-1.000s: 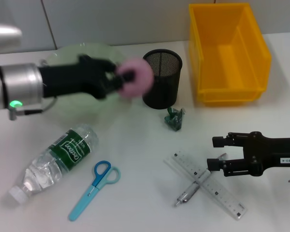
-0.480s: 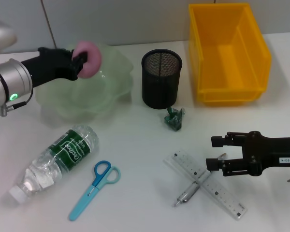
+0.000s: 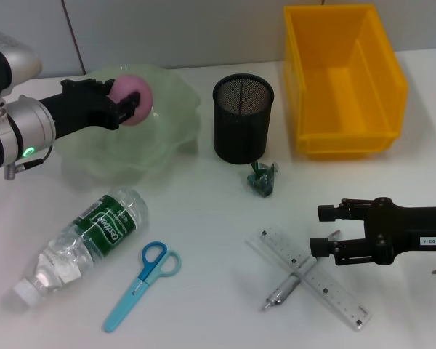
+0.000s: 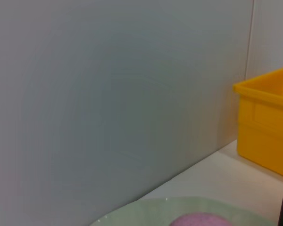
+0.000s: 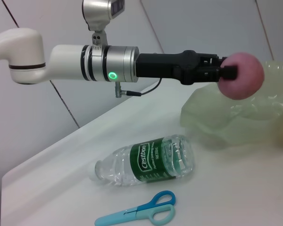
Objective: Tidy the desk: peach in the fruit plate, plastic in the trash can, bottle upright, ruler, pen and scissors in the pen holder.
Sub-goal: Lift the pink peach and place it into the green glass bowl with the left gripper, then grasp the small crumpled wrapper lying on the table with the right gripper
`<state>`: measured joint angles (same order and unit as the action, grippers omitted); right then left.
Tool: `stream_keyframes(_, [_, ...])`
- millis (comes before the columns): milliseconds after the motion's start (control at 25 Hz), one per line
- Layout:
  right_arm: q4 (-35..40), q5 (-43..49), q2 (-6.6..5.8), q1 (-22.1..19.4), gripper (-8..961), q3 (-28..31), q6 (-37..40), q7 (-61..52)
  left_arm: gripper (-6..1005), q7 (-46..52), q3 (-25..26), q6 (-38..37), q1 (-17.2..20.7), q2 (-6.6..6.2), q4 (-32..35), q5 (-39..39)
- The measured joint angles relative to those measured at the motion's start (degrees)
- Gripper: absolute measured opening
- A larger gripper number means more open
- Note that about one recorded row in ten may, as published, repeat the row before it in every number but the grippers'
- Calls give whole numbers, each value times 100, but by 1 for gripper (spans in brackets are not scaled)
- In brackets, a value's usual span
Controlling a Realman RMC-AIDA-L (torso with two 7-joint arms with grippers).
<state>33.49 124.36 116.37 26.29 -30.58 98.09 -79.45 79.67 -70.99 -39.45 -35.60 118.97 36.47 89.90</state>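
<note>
Now the left gripper [image 3: 131, 105] starts to let go of the peach [image 3: 133, 97], right above the fruit plate [image 3: 176, 131]. The plate waits straight below. The right gripper [image 3: 325, 230] waits open beside the ruler [image 3: 316, 280].

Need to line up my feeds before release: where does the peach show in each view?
Head: peach upper left, in the left gripper above the fruit plate.
Left wrist: bottom edge.
Right wrist: upper right.
Shared landmark: the plate.
</note>
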Motion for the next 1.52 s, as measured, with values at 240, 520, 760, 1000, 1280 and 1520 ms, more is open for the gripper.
stream_keyframes(240, [0, 0, 8, 7, 817, 1, 0, 0, 616, 22, -28, 33, 0, -4, 0, 0])
stream_keyframes(520, [0, -8, 13, 9, 817, 5, -3, 0, 797, 56, 3, -6, 6, -18, 7, 0])
stream_keyframes(760, [0, -32, 22, 35, 817, 14, -39, 0, 797, 610, 413, -1744, 293, -81, 469, -35])
stream_keyframes(1000, [0, -42, 28, 97, 817, 9, -54, 0, 796, 788, 1116, -3868, 476, -163, 571, -7])
stream_keyframes(1280, [0, -34, 20, 191, 816, 8, -54, 0, 796, 671, 1074, -4839, 671, -262, 462, 125])
stream_keyframes(1520, [6, -18, -4, 243, 816, 0, -53, -33, 796, 507, 1064, -5235, 890, -270, 452, 415])
